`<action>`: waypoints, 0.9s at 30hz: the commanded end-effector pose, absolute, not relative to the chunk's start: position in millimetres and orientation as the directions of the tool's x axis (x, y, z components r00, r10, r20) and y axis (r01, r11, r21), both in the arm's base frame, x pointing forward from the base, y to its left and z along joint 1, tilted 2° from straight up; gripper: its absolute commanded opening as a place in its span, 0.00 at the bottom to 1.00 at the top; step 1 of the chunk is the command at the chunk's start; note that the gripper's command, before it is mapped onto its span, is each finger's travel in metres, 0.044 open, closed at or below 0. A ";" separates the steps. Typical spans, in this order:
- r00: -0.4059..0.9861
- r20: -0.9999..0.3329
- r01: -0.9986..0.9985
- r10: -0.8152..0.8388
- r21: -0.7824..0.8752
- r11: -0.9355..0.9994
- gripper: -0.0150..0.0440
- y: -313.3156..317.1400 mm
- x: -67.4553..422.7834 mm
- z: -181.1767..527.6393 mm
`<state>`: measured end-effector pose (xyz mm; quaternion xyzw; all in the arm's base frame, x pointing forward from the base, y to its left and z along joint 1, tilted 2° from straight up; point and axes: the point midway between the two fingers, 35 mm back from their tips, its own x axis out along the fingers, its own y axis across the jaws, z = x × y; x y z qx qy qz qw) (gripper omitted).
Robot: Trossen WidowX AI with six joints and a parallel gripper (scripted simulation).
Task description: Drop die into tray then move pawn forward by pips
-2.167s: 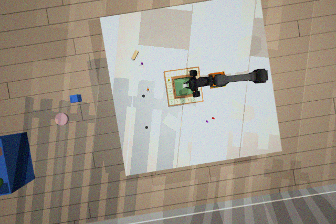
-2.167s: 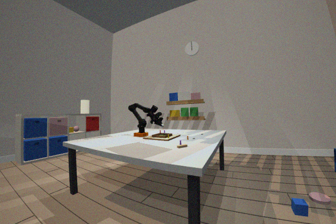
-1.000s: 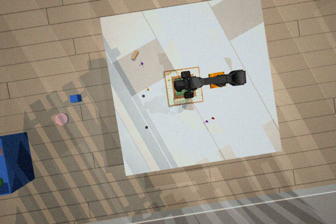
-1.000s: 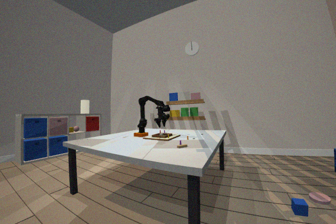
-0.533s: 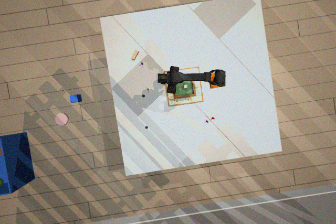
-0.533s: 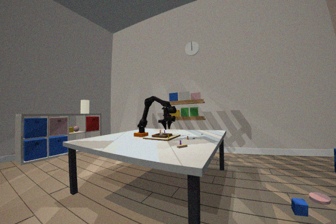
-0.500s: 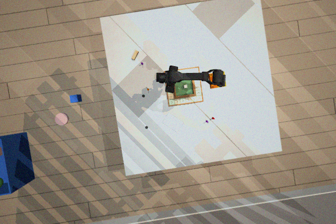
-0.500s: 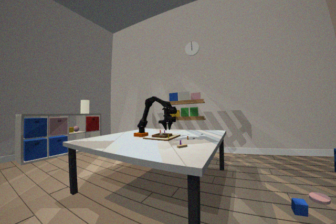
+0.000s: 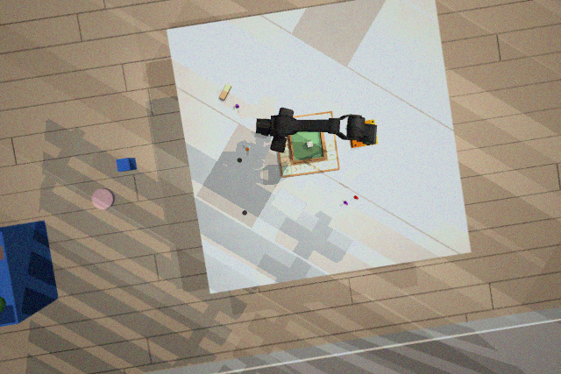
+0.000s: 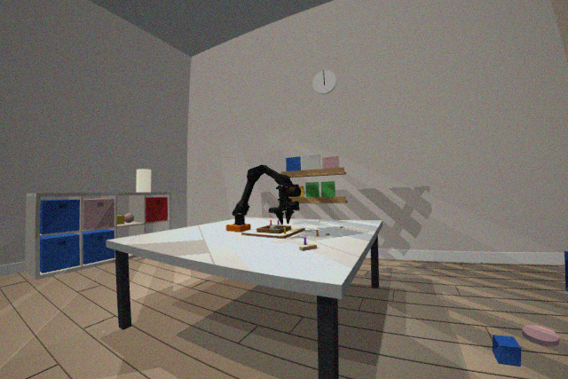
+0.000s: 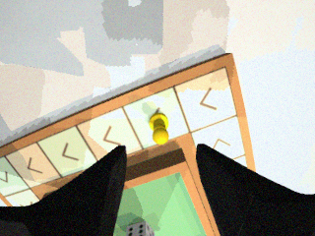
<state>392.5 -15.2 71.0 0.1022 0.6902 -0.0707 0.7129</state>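
Observation:
The yellow pawn stands on the board, one square from a corner; arrows in its row point left in the wrist view. The arm hides it in the top view. The white die lies in the green dice tray; the wrist view cuts it off, and its top count cannot be read surely. My gripper is partly open and empty, pointing down above the board. In the wrist view the pawn appears just beyond the gap between the fingertips.
A purple piece stands by a wooden block. An orange piece and two dark discs lie beyond the board. Another purple piece and a red piece stand to one side.

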 end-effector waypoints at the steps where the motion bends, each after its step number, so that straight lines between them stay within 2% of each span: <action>1: 0.027 -0.999 0.248 0.039 0.045 0.968 0.59 -15.2 390.5 64.3; 26: 0.027 -0.999 0.248 0.039 0.045 0.968 0.59 -13.6 391.0 25.7; 27: 0.027 -0.999 0.248 0.039 0.045 0.968 0.55 -13.6 391.0 25.7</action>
